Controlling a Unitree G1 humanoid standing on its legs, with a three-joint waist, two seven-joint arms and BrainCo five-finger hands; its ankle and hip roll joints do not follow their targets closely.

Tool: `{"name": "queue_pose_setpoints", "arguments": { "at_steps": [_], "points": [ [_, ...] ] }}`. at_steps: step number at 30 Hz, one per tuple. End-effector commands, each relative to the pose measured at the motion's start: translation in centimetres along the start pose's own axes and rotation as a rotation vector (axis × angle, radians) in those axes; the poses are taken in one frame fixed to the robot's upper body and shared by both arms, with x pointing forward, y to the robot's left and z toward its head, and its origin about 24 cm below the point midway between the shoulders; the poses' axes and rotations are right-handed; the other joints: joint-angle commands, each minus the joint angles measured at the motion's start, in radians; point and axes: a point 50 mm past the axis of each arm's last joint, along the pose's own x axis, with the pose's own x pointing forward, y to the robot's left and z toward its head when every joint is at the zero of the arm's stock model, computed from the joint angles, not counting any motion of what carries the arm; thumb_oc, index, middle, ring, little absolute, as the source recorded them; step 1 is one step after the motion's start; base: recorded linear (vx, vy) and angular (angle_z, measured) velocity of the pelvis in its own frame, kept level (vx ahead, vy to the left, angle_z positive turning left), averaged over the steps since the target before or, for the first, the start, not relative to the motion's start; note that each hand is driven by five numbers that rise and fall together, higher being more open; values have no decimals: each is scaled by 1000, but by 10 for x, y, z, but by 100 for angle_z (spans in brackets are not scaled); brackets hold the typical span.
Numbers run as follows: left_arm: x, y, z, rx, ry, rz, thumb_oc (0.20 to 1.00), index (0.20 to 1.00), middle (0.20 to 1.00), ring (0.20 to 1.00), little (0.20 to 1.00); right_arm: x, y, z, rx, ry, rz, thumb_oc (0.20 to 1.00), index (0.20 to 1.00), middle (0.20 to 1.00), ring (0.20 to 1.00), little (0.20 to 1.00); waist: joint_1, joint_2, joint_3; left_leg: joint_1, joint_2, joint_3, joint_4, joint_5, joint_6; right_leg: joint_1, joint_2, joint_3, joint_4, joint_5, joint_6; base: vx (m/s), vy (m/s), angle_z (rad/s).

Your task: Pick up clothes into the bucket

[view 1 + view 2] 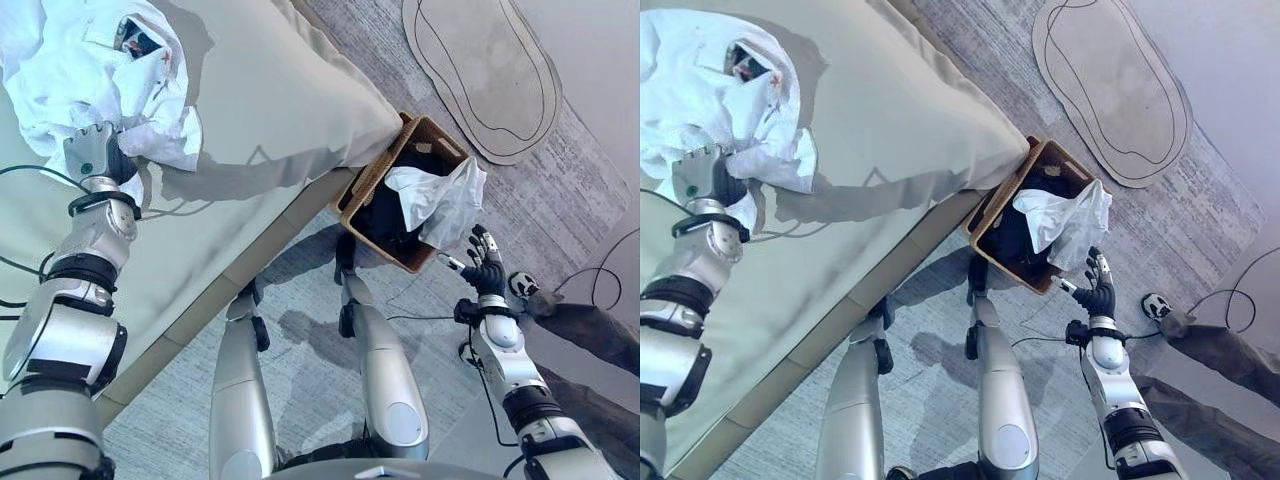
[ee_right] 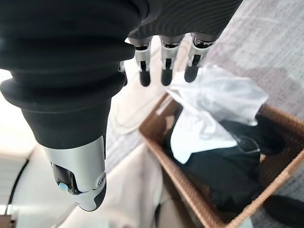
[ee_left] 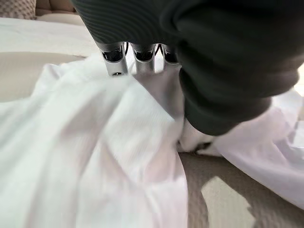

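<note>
White garment (image 1: pixel 80 75): crumpled heap on the beige bed (image 1: pixel 270 110), well to the left of its corner. Left hand (image 1: pixel 95 152): planted on the heap's near edge; in the left wrist view its fingers (image 3: pixel 116 59) run down into the cloth with the tips buried in the folds, so their grip cannot be told. Wicker basket (image 1: pixel 362 185): on the grey carpet just beside the bed's edge, holding dark clothing (image 2: pixel 228 166) with a white cloth (image 1: pixel 440 200) draped over its rim. Right hand (image 1: pixel 487 265): in the air beside the basket, fingers straight and spread, holding nothing, apart from the white cloth
</note>
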Motion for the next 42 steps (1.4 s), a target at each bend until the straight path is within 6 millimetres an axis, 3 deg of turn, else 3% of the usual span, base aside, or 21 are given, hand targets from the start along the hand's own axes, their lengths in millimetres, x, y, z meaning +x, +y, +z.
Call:
{"name": "queue_pose_setpoints", "arguments": {
  "at_steps": [1, 9, 13, 17, 23, 24, 25, 26, 27, 28, 31, 32, 33, 35, 40, 41, 42],
  "points": [
    [-22, -21, -21, -44, 73, -69, 200, 200, 200, 200, 200, -6, -26, 2, -7, -23, -59, 1000, 1000, 1000, 1000, 1000, 4, 20, -92, -25, 18, -10, 54, -34, -2, 38, -95, 17, 106, -54, 113, 0, 0, 0],
    [-47, -40, -14, -231, 69, -84, 200, 200, 200, 200, 200, -14, -28, -13, -12, 48, -76, 1000, 1000, 1000, 1000, 1000, 43, 30, -107, 71, 21, -23, 34, -41, -2, 123, -99, -5, 123, -77, 108, 17, -13, 0],
    [-68, -44, 2, -354, -15, -70, 200, 200, 200, 200, 200, -17, -31, -18, -23, 70, -86, 1000, 1000, 1000, 1000, 1000, 75, 38, -121, 163, 17, -30, -21, -35, -5, 215, -101, -27, 90, -75, 108, 65, -41, 8],
    [-100, -39, 20, -577, -135, -110, 200, 200, 200, 200, 200, -18, -37, -16, -57, 66, -86, 1000, 1000, 1000, 1000, 1000, 119, 57, -151, 270, 11, -40, -82, -27, -7, 331, -99, -53, 37, -77, 106, 66, -26, 16],
    [-115, -19, 38, -727, -255, -92, 200, 200, 200, 200, 200, -15, -33, 1, -140, -17, -13, 1000, 1000, 1000, 1000, 1000, 142, 72, -195, 363, 7, -54, -149, -4, -11, 417, -89, -72, -8, -77, 101, 46, -14, 14],
    [-120, -6, 46, -855, -304, -74, 200, 200, 200, 200, 200, -14, -27, 10, -225, -62, 50, 1000, 1000, 1000, 1000, 1000, 154, 79, -212, 400, 10, -55, -175, -1, -14, 447, -83, -78, -18, -81, 100, 22, -16, 10],
    [-120, -6, 46, -856, -304, -75, 200, 200, 200, 200, 200, -14, -27, 10, -225, -63, 50, 1000, 1000, 1000, 1000, 1000, 152, 79, -213, 399, 8, -55, -179, 5, -13, 446, -84, -79, -21, -77, 100, 37, -40, 8],
    [-123, 7, 56, -1041, -362, -83, 200, 200, 200, 200, 200, -11, -16, 23, -261, -124, 133, 1000, 1000, 1000, 1000, 1000, 160, 86, -231, 433, 13, -54, -203, 11, -18, 473, -78, -83, -28, -83, 98, 10, -16, 7],
    [-123, 7, 55, -1042, -362, -84, 200, 200, 200, 200, 200, -11, -16, 23, -261, -124, 133, 1000, 1000, 1000, 1000, 1000, 158, 85, -232, 432, 11, -54, -207, 17, -17, 472, -79, -84, -31, -79, 98, 36, -40, 7],
    [-126, 15, 62, -1150, -419, -121, 200, 200, 200, 200, 200, -13, -5, 34, -258, -177, 222, 1000, 1000, 1000, 1000, 1000, 161, 89, -247, 460, 13, -53, -228, 21, -21, 489, -72, -85, -36, -84, 97, 1, -15, 6],
    [-128, 22, 71, -1185, -478, -155, 200, 200, 200, 200, 200, -14, 9, 45, -297, -234, 329, 1000, 1000, 1000, 1000, 1000, 163, 93, -266, 484, 12, -53, -254, 37, -24, 508, -69, -92, -45, -84, 95, 12, -26, 1],
    [-128, 26, 83, -1227, -540, -196, 200, 200, 200, 200, 200, -14, 24, 56, -353, -293, 431, 1000, 1000, 1000, 1000, 1000, 167, 98, -282, 508, 14, -51, -273, 44, -28, 529, -65, -95, -53, -88, 95, 0, 0, 0],
    [-128, 26, 83, -1227, -540, -196, 200, 200, 200, 200, 200, -14, 24, 56, -354, -293, 431, 1000, 1000, 1000, 1000, 1000, 166, 98, -282, 510, 14, -51, -276, 45, -28, 530, -65, -96, -54, -87, 95, 18, -37, 0],
    [-130, 31, 102, -1282, -618, -241, 200, 200, 200, 200, 200, -12, 46, 65, -425, -351, 527, 1000, 1000, 1000, 1000, 1000, 176, 104, -296, 537, 18, -53, -292, 48, -34, 558, -58, -103, -58, -95, 93, 14, -43, 2],
    [-132, 38, 137, -1299, -750, -303, 200, 200, 200, 200, 200, -10, 92, 72, -531, -434, 656, 1000, 1000, 1000, 1000, 1000, 180, 114, -335, 572, 15, -53, -321, 58, -37, 592, -47, -113, -77, -98, 89, 19, -34, 5],
    [-132, 38, 137, -1299, -750, -303, 200, 200, 200, 200, 200, -10, 92, 72, -530, -434, 656, 1000, 1000, 1000, 1000, 1000, 180, 114, -334, 573, 15, -53, -321, 58, -37, 593, -47, -113, -77, -98, 89, 41, -31, 7],
    [-136, 42, 157, -1331, -818, -325, 200, 200, 200, 200, 200, -16, 118, 74, -511, -457, 744, 1000, 1000, 1000, 1000, 1000, 181, 118, -352, 591, 17, -50, -334, 59, -38, 608, -43, -112, -84, -102, 86, 25, -22, 7]
  ]
}}
